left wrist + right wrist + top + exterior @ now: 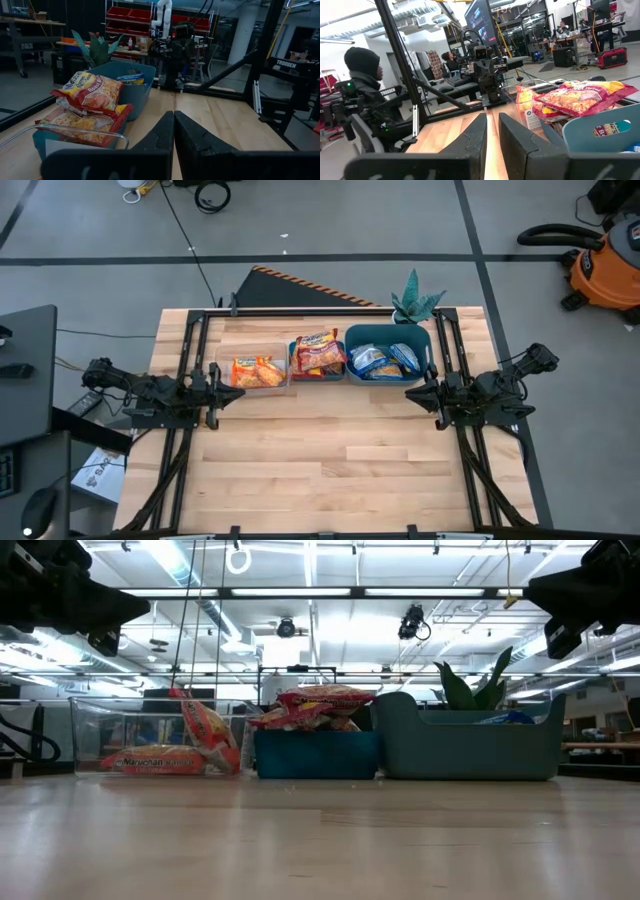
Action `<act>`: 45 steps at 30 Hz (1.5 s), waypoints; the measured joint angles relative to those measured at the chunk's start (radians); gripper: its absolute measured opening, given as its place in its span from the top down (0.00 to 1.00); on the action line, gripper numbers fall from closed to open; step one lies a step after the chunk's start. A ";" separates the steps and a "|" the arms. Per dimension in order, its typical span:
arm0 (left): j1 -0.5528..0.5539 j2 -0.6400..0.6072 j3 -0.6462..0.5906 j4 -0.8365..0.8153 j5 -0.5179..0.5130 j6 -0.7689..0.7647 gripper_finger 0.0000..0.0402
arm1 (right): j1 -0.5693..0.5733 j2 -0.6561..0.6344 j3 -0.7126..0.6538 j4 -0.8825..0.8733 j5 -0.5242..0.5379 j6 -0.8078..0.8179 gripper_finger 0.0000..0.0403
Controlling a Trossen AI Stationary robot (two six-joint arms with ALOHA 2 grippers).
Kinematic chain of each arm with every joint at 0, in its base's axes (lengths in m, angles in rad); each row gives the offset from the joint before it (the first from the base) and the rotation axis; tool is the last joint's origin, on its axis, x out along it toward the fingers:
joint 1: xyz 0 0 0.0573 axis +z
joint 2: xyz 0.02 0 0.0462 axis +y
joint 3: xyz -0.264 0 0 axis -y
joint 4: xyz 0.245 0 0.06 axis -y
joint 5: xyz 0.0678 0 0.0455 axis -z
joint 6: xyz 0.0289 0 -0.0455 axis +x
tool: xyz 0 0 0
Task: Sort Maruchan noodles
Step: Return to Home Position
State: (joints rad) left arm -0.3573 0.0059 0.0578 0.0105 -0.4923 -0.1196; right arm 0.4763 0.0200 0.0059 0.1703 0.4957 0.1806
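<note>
The Maruchan noodles lie in three bins in a row at the table's far middle. Orange-yellow packets (256,371) are in a clear bin (222,366), red-orange packets (318,352) are piled in a small blue bin (315,755), and blue-silver packets (385,360) are in a larger teal bin (388,330). My left gripper (237,392) hovers level at the table's left side, shut and empty, pointing right across the table. My right gripper (410,392) hovers level at the right side, its fingers (475,135) a narrow slit apart with nothing between them.
A green paper plant (415,302) stands at the far right corner behind the teal bin. Black frame rails (190,350) run along both table sides. The near half of the wooden tabletop (330,470) is bare. A person (362,65) sits beyond the table's left side.
</note>
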 joint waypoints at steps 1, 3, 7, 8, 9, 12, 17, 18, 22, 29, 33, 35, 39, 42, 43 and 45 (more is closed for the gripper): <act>0.000 0.000 0.000 0.000 0.000 0.000 0.96 | 0.000 0.000 0.000 0.000 0.000 0.000 0.87; 0.000 0.000 0.000 0.000 0.000 0.000 0.96 | 0.000 0.000 0.000 0.000 0.000 0.000 0.87; 0.000 0.000 0.000 0.000 0.000 0.000 0.96 | 0.000 0.000 0.000 0.000 0.000 0.000 0.87; 0.000 0.000 0.000 0.000 0.000 0.000 0.96 | 0.000 0.000 0.000 0.000 0.000 0.000 0.87; 0.000 0.000 0.000 0.000 0.000 0.000 0.96 | 0.000 0.000 0.000 0.000 0.000 0.000 0.87; 0.000 0.000 0.000 0.000 0.000 0.000 0.96 | 0.000 0.000 0.000 0.000 0.000 0.000 0.87; 0.000 0.000 0.000 0.000 0.000 0.000 0.96 | 0.000 0.000 0.000 0.000 0.000 0.000 0.87; 0.000 0.000 0.000 0.000 0.000 0.000 0.96 | 0.000 0.000 0.000 0.000 0.000 0.000 0.87; 0.000 0.000 0.000 0.000 0.000 0.000 0.96 | 0.000 0.000 0.000 0.000 0.000 0.000 0.87; 0.000 0.000 0.000 0.000 0.000 0.000 0.96 | 0.000 0.000 0.000 0.000 0.000 0.000 0.87; 0.000 0.000 0.000 0.000 0.000 0.000 0.96 | 0.000 0.000 0.000 0.000 0.000 0.000 0.87; 0.000 0.000 0.000 0.000 0.000 0.000 0.96 | 0.000 0.000 0.000 0.000 0.000 0.000 0.87; 0.000 0.000 0.000 0.000 0.000 0.000 0.96 | 0.000 0.000 0.000 0.000 0.000 0.000 0.87; 0.000 0.000 0.000 0.000 0.000 0.000 0.96 | 0.000 0.000 0.000 0.000 0.000 0.000 0.87; 0.000 0.000 0.000 0.000 0.000 0.000 0.96 | 0.000 0.000 0.000 0.000 0.000 0.000 0.87; 0.000 0.000 0.000 0.000 0.000 0.000 0.96 | 0.000 0.000 0.000 0.000 0.000 0.000 0.87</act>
State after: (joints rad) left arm -0.3576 0.0059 0.0578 0.0105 -0.4923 -0.1196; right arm 0.4765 0.0200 0.0059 0.1703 0.4957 0.1810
